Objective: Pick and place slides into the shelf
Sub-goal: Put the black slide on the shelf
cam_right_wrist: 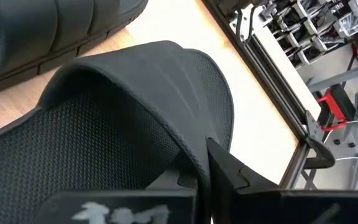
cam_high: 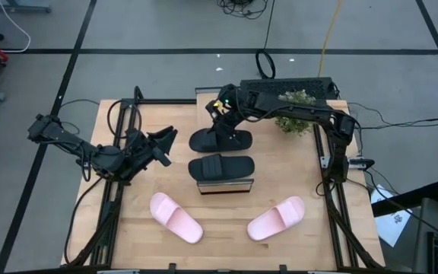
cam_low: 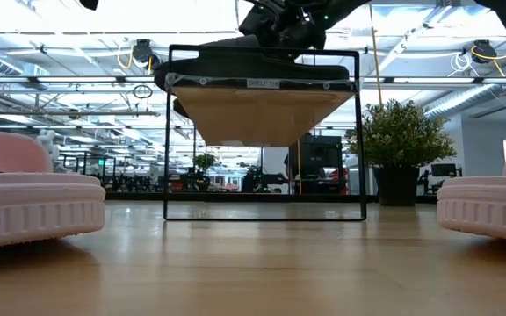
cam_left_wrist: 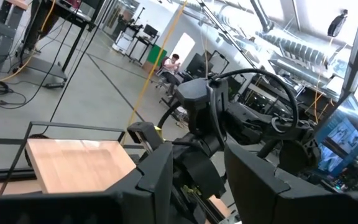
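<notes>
The shelf (cam_high: 208,96) stands mid-table, running from the far side to about the table's middle. Two black slides lie across its wood top: a far one (cam_high: 238,140) and a near one (cam_high: 220,167). My right gripper (cam_high: 223,120) reaches in from the right and is shut on the far black slide (cam_right_wrist: 135,93). Two pink slides, one at near left (cam_high: 176,218) and one at near right (cam_high: 276,219), rest sole-down on the table. My left gripper (cam_high: 164,146) hovers open, left of the shelf, touching nothing. My right gripper pinches the far black slide by the edge of its wide strap (cam_right_wrist: 188,149), one finger (cam_right_wrist: 232,171) outside the strap and the other hidden under it. It comes from above, slanting down. The slide lies flat across the shelf top (cam_low: 257,83).
A potted plant (cam_high: 295,111) stands at the table's far right corner, behind the right arm. The pink slides (cam_low: 25,197) (cam_low: 490,206) take up the near left and near right. Bare wood shows between them and along the near edge.
</notes>
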